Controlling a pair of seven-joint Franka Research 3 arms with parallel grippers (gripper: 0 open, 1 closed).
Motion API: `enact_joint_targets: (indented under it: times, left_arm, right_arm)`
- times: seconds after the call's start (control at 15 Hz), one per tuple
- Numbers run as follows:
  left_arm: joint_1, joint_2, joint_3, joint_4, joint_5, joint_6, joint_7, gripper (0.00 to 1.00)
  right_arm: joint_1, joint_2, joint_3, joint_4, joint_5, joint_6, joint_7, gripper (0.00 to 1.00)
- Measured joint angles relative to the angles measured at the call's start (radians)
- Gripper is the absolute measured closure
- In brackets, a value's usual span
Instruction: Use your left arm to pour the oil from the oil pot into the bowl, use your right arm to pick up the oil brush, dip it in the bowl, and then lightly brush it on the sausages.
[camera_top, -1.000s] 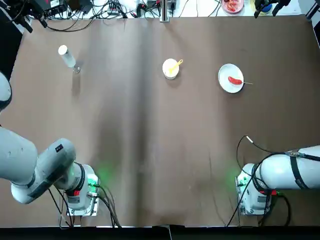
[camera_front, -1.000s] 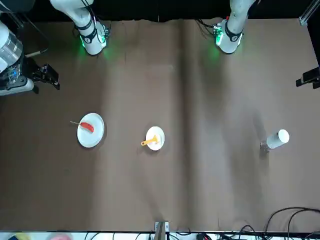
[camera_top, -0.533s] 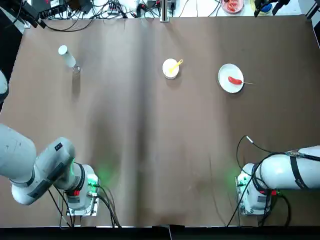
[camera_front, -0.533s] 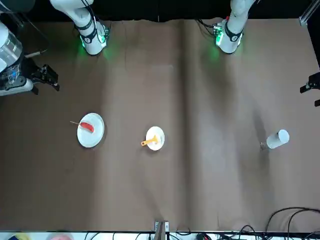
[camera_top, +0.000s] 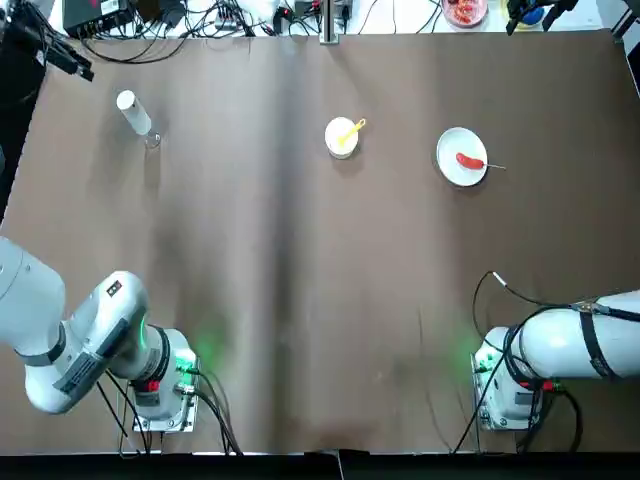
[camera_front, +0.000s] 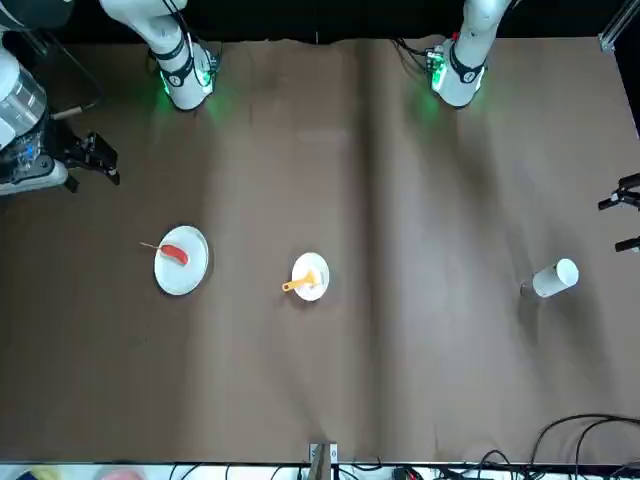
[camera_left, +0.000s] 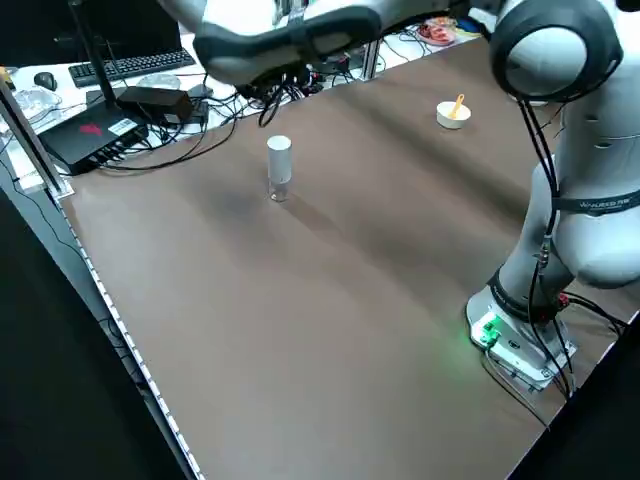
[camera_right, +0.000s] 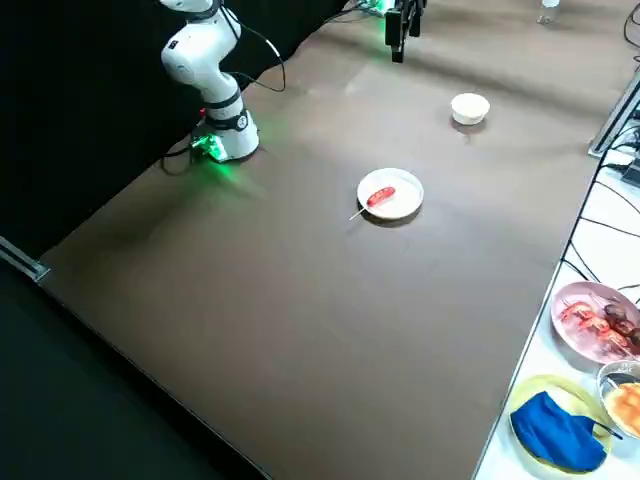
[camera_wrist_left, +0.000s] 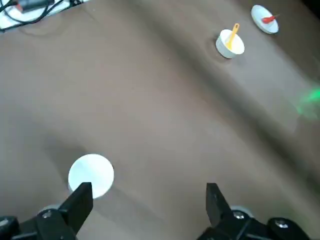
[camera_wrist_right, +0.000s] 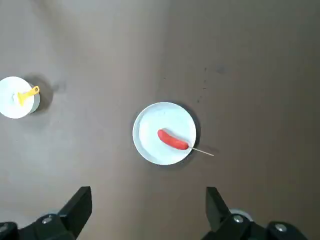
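oil pot (camera_wrist_left: 91, 176) upright, just beyond left claw's (camera_wrist_left: 150, 212) parted fingers.

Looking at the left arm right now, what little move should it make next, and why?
Probably ease the left gripper inward over the table to the oil pot, keeping its fingers apart until they straddle it. The fingers are open with nothing between them, the pot stands upright on the table's left side, and the bowl awaiting oil holds only the brush.

We look straight down overhead, face the robot from across, peer diagonally from both sides; all views share the surface (camera_top: 300, 260).
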Motion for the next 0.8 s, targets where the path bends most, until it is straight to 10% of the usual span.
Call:
enact_joint_targets:
  times: [0.8]
  left_arm:
    - [0.039,0.168,0.000,-0.006,-0.169,0.001,0.464,0.00]
  right_arm:
    - [0.009,0.041,0.000,-0.004,-0.003,0.051,0.003,0.00]
